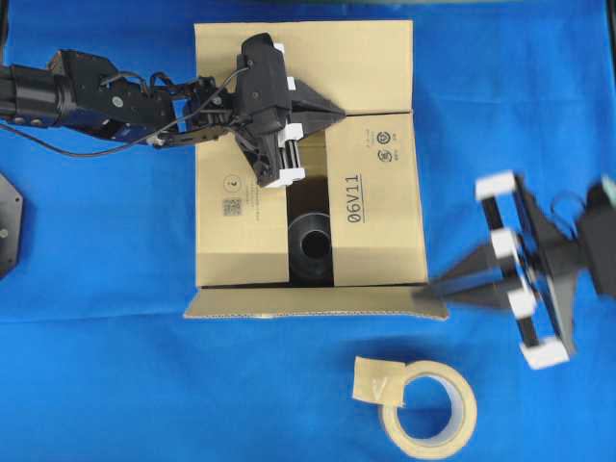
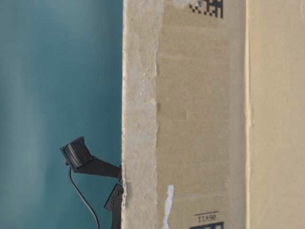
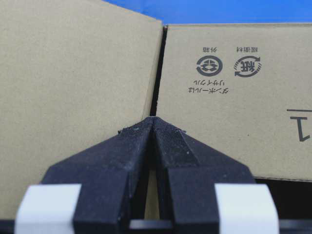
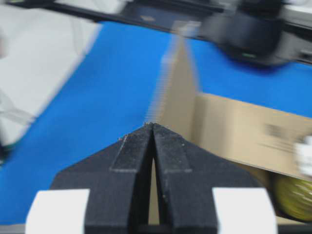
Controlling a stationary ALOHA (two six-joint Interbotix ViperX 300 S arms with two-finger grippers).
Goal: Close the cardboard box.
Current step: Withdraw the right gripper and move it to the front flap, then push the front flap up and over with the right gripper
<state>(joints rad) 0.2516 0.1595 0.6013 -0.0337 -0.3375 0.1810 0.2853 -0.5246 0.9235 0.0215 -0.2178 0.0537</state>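
Note:
The cardboard box [image 1: 375,221] stands mid-table with its two side flaps folded in and a gap between them. The flap printed "06V11" [image 1: 354,200] is the right one. The far flap [image 1: 366,67] and the near flap [image 1: 318,303] are still turned outward. My left gripper [image 1: 339,114] is shut and empty, over the box's far end. In the left wrist view its tips [image 3: 155,119] sit at the seam between the far flap and the right flap [image 3: 234,112]. My right gripper [image 1: 423,289] is slightly open, with its tips at the near flap's right corner; this view is blurred. In the right wrist view it [image 4: 152,126] points at a flap edge [image 4: 178,87].
A beige tape roll [image 1: 428,409] lies on the blue cloth [image 1: 96,385] in front of the box. A dark cylinder [image 1: 311,245] shows through the gap inside the box. In the table-level view the box wall [image 2: 200,119] fills most of the frame, with an arm part [image 2: 90,164] at its left.

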